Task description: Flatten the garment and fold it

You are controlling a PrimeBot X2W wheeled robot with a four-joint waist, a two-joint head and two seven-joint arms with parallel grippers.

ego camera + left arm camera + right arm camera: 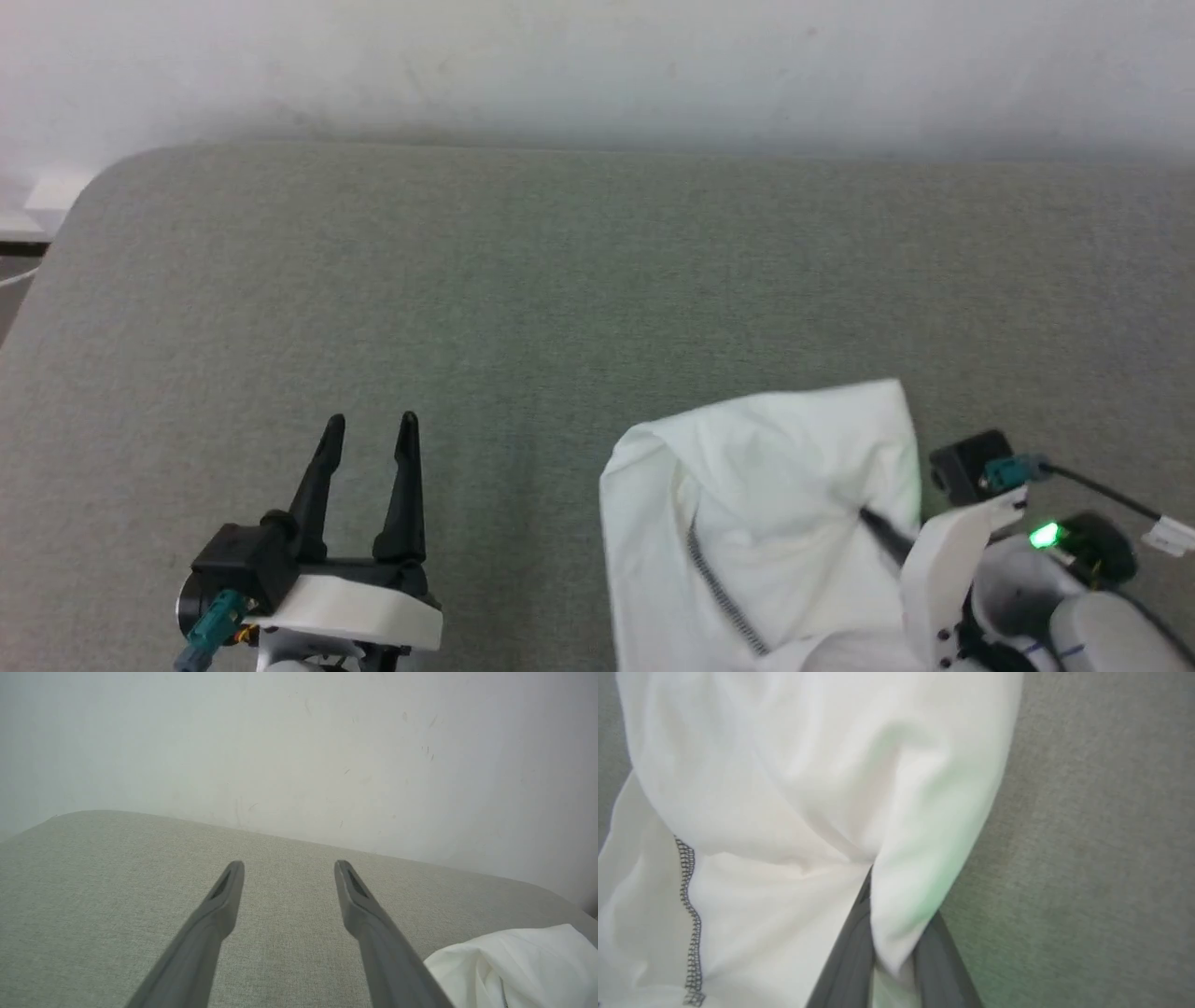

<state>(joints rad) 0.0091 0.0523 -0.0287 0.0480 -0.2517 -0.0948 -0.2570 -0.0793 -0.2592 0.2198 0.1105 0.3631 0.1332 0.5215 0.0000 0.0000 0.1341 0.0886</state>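
In the head view, the garment (775,485) lies bunched at the near right of the grey cushion (560,280). We judge it thin, limp and light, best taken at a hem or seam. Our right gripper (879,527) angles into it from the lower right.

Left wrist view: our left gripper (289,865) hovers spread and empty.

Right wrist view: the fingers (850,956) pinch a fold.

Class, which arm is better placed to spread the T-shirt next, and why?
Right: the right gripper pinches a fold of the T-shirt; the left gripper stands open, apart from it.
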